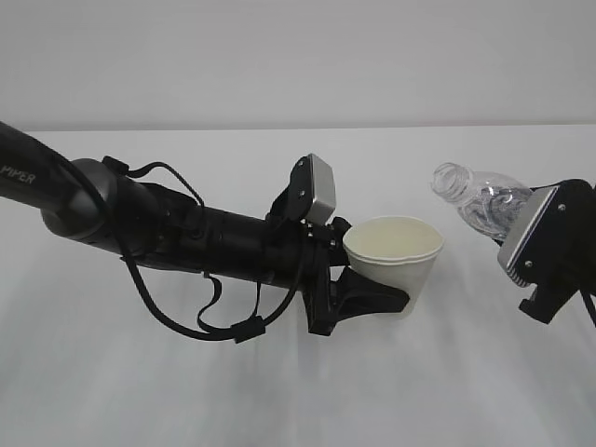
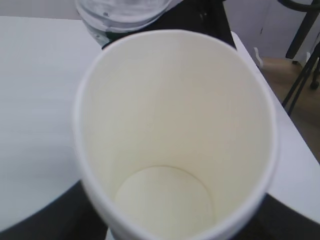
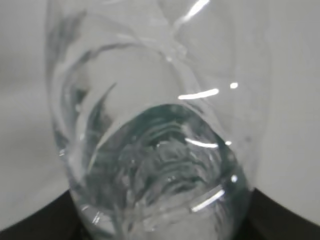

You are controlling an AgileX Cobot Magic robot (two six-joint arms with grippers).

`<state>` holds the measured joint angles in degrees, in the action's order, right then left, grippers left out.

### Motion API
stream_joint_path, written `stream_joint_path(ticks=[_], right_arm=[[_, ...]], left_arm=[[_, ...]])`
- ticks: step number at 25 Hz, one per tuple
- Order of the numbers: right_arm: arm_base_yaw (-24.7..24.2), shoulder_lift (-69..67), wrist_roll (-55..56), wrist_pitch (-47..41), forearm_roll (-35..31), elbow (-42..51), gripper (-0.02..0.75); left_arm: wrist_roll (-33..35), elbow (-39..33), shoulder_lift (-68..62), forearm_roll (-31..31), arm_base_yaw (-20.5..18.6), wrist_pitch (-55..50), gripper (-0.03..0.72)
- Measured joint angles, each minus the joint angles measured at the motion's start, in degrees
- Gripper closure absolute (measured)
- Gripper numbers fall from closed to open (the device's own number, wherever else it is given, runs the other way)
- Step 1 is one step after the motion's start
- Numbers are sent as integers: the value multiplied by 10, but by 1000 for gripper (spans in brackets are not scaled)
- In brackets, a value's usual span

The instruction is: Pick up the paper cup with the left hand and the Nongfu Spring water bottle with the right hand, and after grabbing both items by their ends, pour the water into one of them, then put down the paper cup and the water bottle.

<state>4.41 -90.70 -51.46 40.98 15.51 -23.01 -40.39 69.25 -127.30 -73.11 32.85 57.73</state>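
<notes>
1. White paper, smooth, tapered wall with a rolled rim: the paper cup (image 1: 396,256) is held above the white table (image 1: 279,391), near the middle of the exterior view, its mouth tipped slightly toward the camera.
2. Cup interior, left wrist view: cream lining (image 2: 170,125), round flat base visible, no liquid seen in it.
3. The left hand (image 1: 368,279), black, is clamped on the cup's lower part; one jaw runs across the near side of its wall, above the base.
4. Clear thin plastic, ribbed and glossy: the Nongfu Spring water bottle (image 1: 480,200) sits right of the cup, apart from it, tilted with its capless neck pointing up-left toward the cup.
5. Right wrist view: bottle wall (image 3: 160,150) fills the frame; greenish tint low down; whether that is water cannot be told.
6. The right hand (image 1: 545,247), black with a grey box, grips the bottle's lower end.
7. Legible writing: "PIPER" (image 1: 19,175) on the left arm. No label text readable on the bottle.
</notes>
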Motion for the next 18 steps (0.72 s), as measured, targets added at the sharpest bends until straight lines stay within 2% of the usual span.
stream_joint_path(ticks=[18], right_arm=[[0,0,-68,11,-9,0,330]], left_arm=[[0,0,0,0,0,0,260]])
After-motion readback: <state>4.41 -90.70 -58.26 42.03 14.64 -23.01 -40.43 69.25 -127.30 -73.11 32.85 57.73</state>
